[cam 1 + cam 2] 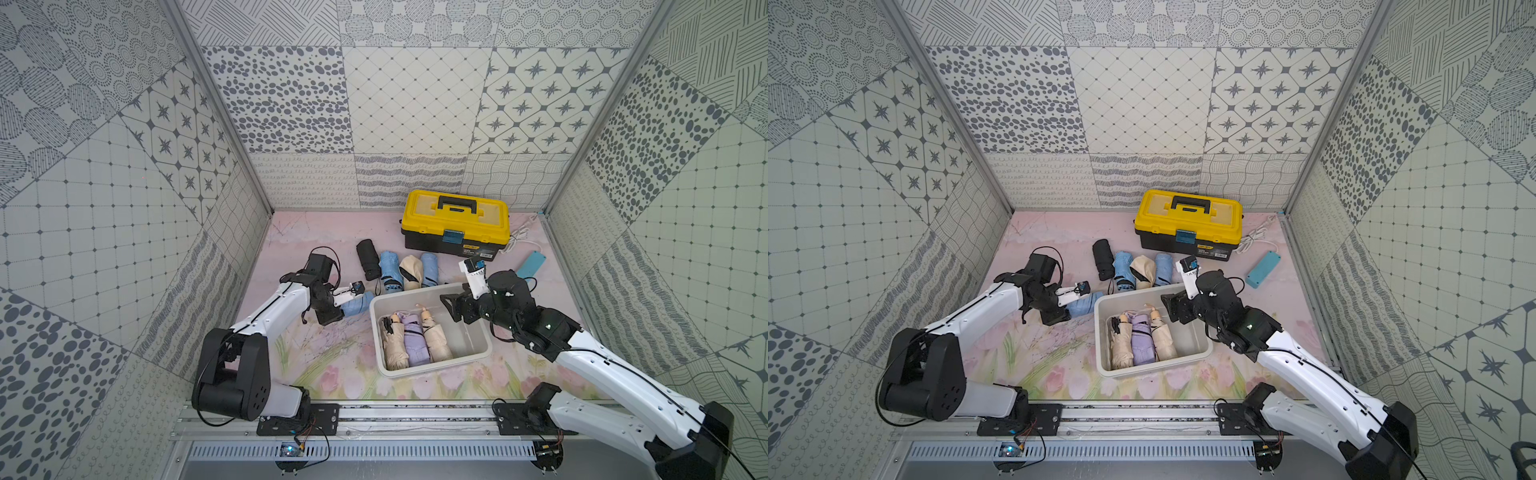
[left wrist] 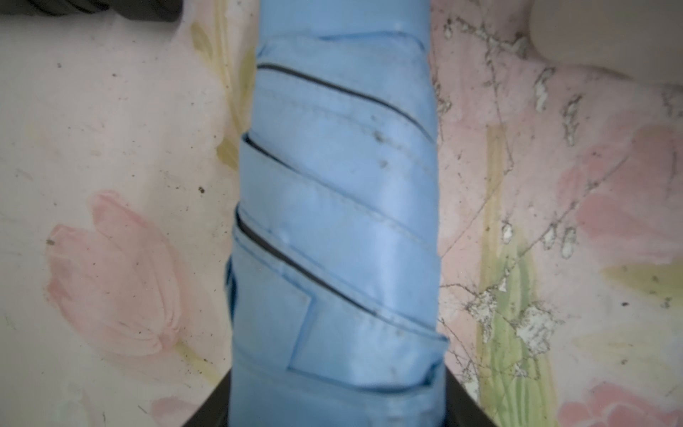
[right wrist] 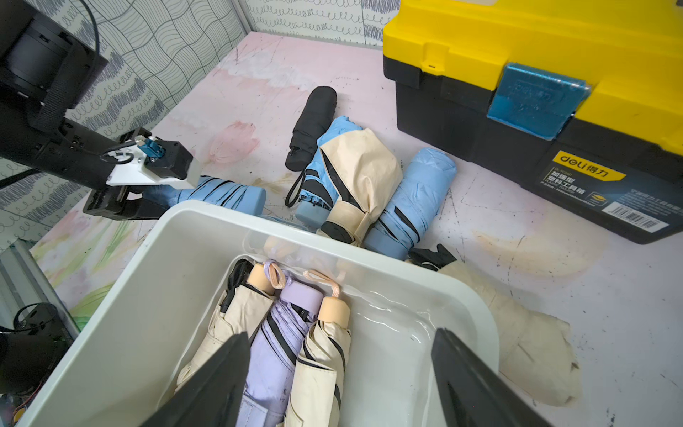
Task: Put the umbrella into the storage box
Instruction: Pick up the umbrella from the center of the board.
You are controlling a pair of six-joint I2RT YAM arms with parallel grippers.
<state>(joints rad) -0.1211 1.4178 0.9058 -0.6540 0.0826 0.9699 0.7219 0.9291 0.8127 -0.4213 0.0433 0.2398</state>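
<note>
The left gripper (image 1: pixel 344 311) has its jaws clenched on the blue umbrella (image 1: pixel 360 301). It should lift clear of the storage box (image 1: pixel 375 332) rim and lower gently. The right gripper's (image 3: pixel 342 331) jaws gape empty.

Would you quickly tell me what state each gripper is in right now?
Left gripper: closed on the blue umbrella.
Right gripper: open, holding nothing, above the storage box.
</note>
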